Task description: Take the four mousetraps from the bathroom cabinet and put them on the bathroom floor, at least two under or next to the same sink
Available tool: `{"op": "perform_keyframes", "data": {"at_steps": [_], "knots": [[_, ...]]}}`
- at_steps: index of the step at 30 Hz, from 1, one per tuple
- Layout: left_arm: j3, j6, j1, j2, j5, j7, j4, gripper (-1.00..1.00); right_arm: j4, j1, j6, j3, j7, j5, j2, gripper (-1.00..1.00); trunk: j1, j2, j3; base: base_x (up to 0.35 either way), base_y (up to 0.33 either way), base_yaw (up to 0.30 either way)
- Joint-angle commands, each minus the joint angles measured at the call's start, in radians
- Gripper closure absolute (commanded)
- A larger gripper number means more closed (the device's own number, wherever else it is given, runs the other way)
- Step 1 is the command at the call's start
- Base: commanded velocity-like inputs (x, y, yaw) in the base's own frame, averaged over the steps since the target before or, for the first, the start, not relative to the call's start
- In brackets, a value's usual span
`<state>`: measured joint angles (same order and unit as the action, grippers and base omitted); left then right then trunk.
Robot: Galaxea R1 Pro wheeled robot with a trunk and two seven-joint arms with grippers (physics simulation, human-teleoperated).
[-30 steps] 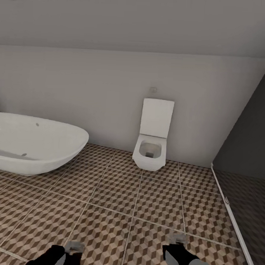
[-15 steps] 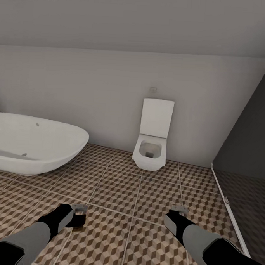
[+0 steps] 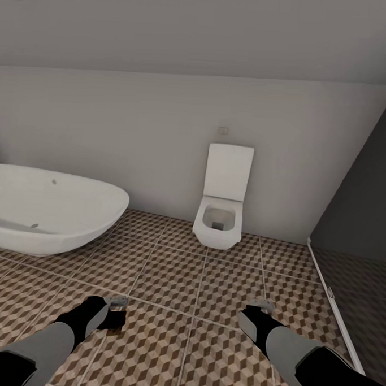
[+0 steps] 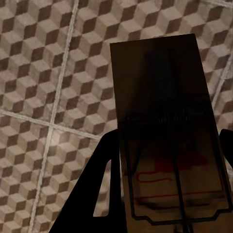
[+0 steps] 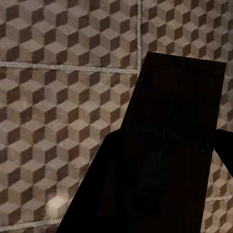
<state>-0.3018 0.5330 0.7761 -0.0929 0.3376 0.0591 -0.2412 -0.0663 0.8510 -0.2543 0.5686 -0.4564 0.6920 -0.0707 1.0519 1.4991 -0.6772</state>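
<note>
Both arms reach forward low over the bathroom floor (image 3: pixel 171 279), whose tiles carry a brown-and-beige cube pattern. My left gripper (image 3: pixel 116 310) is shut on a mousetrap (image 4: pixel 162 121), a dark-brown flat wooden plate with a wire spring and bar; its dark fingers (image 4: pixel 104 184) flank the plate. My right gripper (image 3: pixel 259 309) is shut on a second mousetrap (image 5: pixel 174 131), which looks very dark and hangs above the tiles. The cabinet and the bathroom sink are out of view, as are the other mousetraps.
A rounded white tub (image 3: pixel 45 208) stands at the left. A wall-hung white toilet (image 3: pixel 219 217) is straight ahead against the white wall. A dark shower partition (image 3: pixel 363 190) and a darker shower tray floor (image 3: pixel 362 304) behind a white threshold (image 3: pixel 328 290) close off the right.
Over the last second both arms came forward and up into the head view, each carrying its mousetrap. In the last half second they have barely moved.
</note>
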Motion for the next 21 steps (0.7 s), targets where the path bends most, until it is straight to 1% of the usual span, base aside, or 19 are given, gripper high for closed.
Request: {"op": "perform_keyframes", "data": {"at_steps": [1, 14, 17, 21], "knots": [[-0.007, 0.005, 0.000, -0.001, 0.010, 0.007, -0.003, 1.00, -0.003, 0.000, -0.008, 0.009, -0.004, 0.003, 0.000, 1.00, 0.000, 0.000, -0.001, 0.227, 0.000, 0.000], [-0.007, 0.004, 0.000, 0.000, 0.011, 0.005, -0.003, 1.00, -0.004, 0.000, -0.008, 0.010, -0.004, 0.003, -0.001, 1.00, 0.000, 0.000, -0.001, 0.319, 0.000, -0.006], [-0.007, 0.004, 0.000, 0.000, 0.011, 0.005, -0.003, 1.00, -0.004, 0.000, -0.008, 0.010, -0.003, 0.003, 0.000, 1.00, 0.000, 0.000, -0.001, 0.335, 0.000, -0.201], [-0.007, 0.004, 0.000, 0.001, 0.011, 0.005, -0.003, 1.00, -0.004, 0.000, -0.008, 0.010, -0.002, 0.003, 0.000, 1.00, 0.000, 0.000, -0.001, 0.335, 0.000, -0.279]]}}
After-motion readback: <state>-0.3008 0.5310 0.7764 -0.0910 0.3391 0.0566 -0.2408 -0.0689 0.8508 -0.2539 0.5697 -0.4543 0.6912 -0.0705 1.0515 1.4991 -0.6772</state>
